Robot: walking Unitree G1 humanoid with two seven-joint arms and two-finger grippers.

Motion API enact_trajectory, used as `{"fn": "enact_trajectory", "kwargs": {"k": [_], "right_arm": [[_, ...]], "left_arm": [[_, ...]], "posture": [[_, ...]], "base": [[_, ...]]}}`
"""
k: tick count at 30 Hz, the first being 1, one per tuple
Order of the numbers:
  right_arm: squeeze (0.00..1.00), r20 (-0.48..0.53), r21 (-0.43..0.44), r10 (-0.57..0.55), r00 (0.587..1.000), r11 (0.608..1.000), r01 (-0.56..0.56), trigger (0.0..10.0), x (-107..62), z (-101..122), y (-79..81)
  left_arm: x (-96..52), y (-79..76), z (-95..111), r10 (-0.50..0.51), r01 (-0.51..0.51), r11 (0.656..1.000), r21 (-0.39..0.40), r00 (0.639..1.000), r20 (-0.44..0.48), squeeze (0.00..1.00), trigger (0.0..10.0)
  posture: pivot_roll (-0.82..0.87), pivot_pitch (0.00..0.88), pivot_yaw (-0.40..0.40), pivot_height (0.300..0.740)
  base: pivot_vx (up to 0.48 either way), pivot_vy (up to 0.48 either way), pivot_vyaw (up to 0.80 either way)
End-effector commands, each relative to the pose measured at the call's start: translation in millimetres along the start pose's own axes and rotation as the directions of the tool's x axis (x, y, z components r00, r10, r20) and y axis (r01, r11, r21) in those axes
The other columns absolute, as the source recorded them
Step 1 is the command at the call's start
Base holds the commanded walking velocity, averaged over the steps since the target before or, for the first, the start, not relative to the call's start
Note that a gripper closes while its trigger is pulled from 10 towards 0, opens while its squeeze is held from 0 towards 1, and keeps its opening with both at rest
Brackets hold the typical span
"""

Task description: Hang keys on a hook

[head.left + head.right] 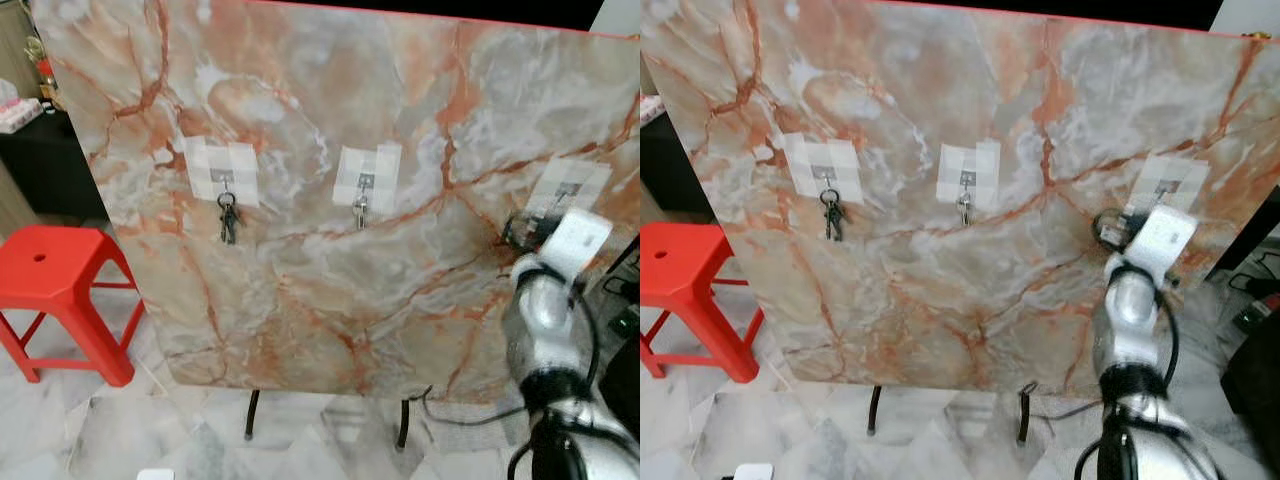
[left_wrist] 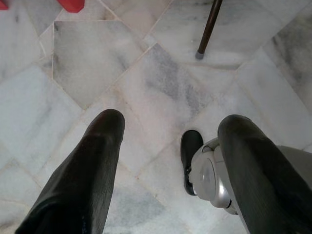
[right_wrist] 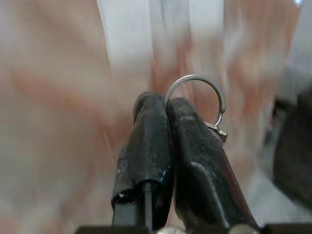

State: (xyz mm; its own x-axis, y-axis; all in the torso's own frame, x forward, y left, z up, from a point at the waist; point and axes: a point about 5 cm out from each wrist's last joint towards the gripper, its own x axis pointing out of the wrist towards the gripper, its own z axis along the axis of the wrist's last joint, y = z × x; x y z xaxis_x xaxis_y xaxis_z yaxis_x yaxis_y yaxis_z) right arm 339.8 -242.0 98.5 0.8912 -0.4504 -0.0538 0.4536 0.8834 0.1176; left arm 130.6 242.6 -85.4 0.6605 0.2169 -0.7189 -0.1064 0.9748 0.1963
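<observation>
Three hooks on marble board [image 1: 400, 300], two bearing keys [image 1: 228, 218]; right gripper [image 3: 163, 105] pinching key ring [image 3: 200, 97], loop toward board; left gripper [image 2: 170, 131] spread.

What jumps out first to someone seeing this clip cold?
A large marble-patterned board stands upright, with three taped hooks in a row: the left hook holds dark keys, and the middle hook holds a small key too. By the right hook, the right gripper pinches a silver key ring. A red stool stands at the left.
</observation>
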Motion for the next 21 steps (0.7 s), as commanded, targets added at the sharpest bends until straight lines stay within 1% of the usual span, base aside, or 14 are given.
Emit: {"fn": "enact_trajectory", "kwargs": {"k": [1, 4, 6, 8, 11, 15, 21], "right_arm": [[0.0, 0.041, 0.005, 0.012, 0.999, 1.0, -0.012, 10.0, 1.7, 8.6, -0.5], [0.0, 0.043, -0.04, 0.083, 0.996, 0.996, -0.082, 10.0, -7.0, -0.2, 3.4], [0.0, 0.047, -0.028, 0.088, 0.995, 0.996, -0.086, 10.0, -8.3, -0.2, 3.9], [0.0, 0.06, -0.016, 0.096, 0.994, 0.995, -0.095, 10.0, -8.3, 2.9, 5.5], [0.0, 0.077, -0.023, 0.12, 0.99, 0.993, -0.119, 10.0, -6.8, 8.7, 11.4], [0.0, 0.103, -0.037, 0.155, 0.983, 0.988, -0.152, 10.0, -6.6, 14.5, 20.1], [0.0, 0.108, -0.022, 0.161, 0.981, 0.987, -0.159, 10.0, -8.4, 16.4, 24.7]], "left_arm": [[-2.3, -2.5, -7.5, -0.013, 0.013, 1.0, -0.001, 0.999, -0.035, 0.0, 10.0], [-3.9, -4.0, -12.2, -0.017, 0.018, 1.0, 0.006, 0.998, -0.057, 0.0, 10.0], [-4.7, -4.4, -14.3, -0.019, 0.02, 1.0, 0.013, 0.998, -0.067, 0.0, 10.0], [-5.9, -4.9, -17.0, -0.02, 0.021, 1.0, 0.018, 0.997, -0.075, 0.0, 10.0], [-7.7, -5.2, -20.4, -0.021, 0.022, 1.0, 0.021, 0.996, -0.081, 0.0, 10.0], [-6.8, -5.8, -18.9, -0.019, 0.02, 1.0, 0.015, 0.997, -0.079, 0.0, 10.0], [-6.4, -6.8, -18.0, -0.018, 0.018, 1.0, 0.008, 0.997, -0.077, 0.0, 10.0]], "posture": [[0.0, 0.0, -0.085, 0.74], [-0.01, 0.0, -0.083, 0.74], [-0.01, 0.0, -0.083, 0.74], [-0.01, 0.0, -0.081, 0.74], [-0.02, 0.0, -0.084, 0.74], [-0.01, 0.0, -0.093, 0.74], [-0.01, 0.0, -0.096, 0.74]], "base": [[0.0, 0.0, 0.0], [0.0, 0.0, 0.0], [0.0, 0.0, 0.0], [0.0, -0.247, 0.0], [0.0, -0.39, 0.0], [0.0, -0.41, 0.0], [0.0, -0.408, 0.0]]}}
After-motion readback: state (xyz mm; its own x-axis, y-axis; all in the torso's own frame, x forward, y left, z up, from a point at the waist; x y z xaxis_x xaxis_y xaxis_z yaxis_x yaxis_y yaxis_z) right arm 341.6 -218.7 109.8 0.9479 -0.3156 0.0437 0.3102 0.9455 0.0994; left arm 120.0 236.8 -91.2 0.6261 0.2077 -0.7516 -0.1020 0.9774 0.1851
